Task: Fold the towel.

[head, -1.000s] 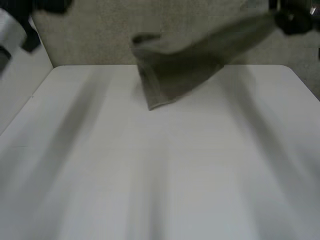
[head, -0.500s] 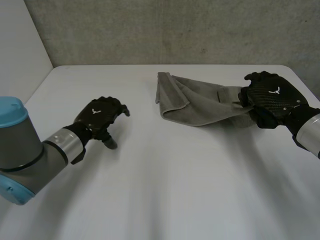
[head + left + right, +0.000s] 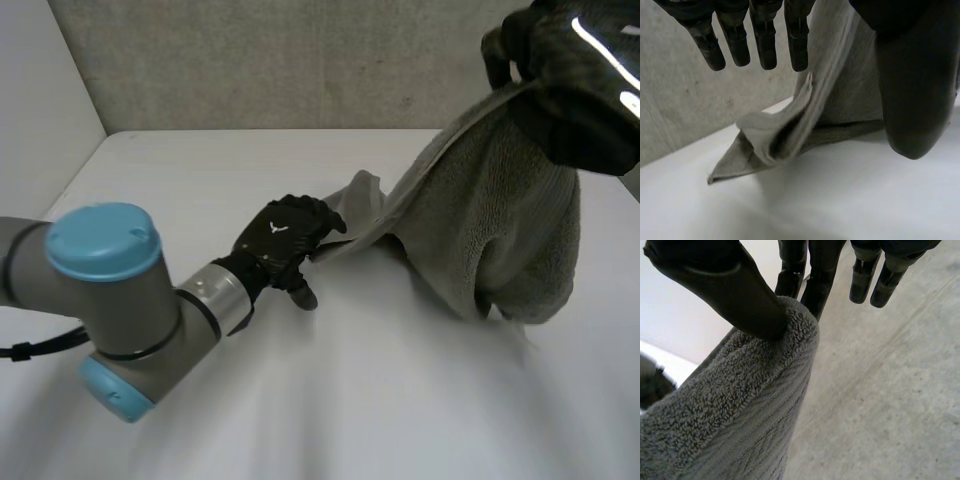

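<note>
Above the white table (image 3: 200, 400), the left hand (image 3: 285, 240) is spread loose at the centre. At two o'clock the right hand (image 3: 570, 90) pinches the grey terry towel (image 3: 500, 220) aloft.

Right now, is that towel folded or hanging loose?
Hanging loose: the towel drapes from the right hand, which pinches its edge high up; one corner rests on the table.

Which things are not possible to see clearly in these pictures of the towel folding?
- Head view: whether the left robot hand grips the towel; the hand's back covers the contact.
- Head view: the right robot hand is partly cut off by the edge.
- Head view: the hanging towel hides the table behind it.
</note>
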Robot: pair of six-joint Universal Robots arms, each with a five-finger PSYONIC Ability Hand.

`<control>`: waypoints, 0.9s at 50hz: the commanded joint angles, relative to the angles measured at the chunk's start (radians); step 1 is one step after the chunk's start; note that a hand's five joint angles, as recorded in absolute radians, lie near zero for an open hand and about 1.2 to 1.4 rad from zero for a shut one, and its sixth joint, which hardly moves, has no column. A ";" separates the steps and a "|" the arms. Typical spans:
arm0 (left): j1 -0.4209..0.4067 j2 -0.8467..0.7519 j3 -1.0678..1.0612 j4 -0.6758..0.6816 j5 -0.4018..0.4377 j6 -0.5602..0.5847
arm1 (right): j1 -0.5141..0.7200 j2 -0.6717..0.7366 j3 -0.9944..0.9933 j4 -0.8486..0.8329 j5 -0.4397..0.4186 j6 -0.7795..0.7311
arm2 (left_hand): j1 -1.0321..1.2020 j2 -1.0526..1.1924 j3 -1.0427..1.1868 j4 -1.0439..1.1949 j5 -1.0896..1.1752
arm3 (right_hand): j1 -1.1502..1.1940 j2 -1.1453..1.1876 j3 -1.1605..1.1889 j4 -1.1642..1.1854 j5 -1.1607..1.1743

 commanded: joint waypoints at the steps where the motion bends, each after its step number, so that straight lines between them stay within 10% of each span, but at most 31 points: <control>1: -0.043 -0.111 0.058 -0.006 -0.032 -0.118 | 0.002 -0.021 -0.021 0.001 0.009 0.034 | -0.064 -0.028 -0.044 -0.052 0.007 | 0.082 0.102 -0.006 -0.007 0.055; 12: -0.095 -0.200 0.107 0.077 -0.165 -0.180 | 0.013 -0.024 0.033 0.006 0.013 0.034 | 0.162 0.198 -0.044 -0.052 0.233 | 0.082 0.102 -0.006 -0.007 0.055; 16: -0.099 -0.222 0.125 0.155 -0.223 -0.171 | 0.013 -0.024 0.053 0.007 0.018 0.035 | 1.013 1.050 -0.044 -0.052 1.085 | 0.082 0.102 -0.006 -0.007 0.055; 31: 0.092 0.048 -0.002 0.077 -0.232 -0.108 | -0.087 0.111 0.059 0.004 -0.026 -0.018 | 1.016 1.052 -0.044 -0.052 1.087 | 0.082 0.102 -0.006 -0.007 0.055; 45: 0.203 0.435 -0.165 -0.321 -0.049 0.126 | -0.208 0.440 0.010 0.413 0.030 -0.665 | 1.016 1.052 -0.044 -0.052 1.087 | 0.082 0.102 -0.006 -0.007 0.055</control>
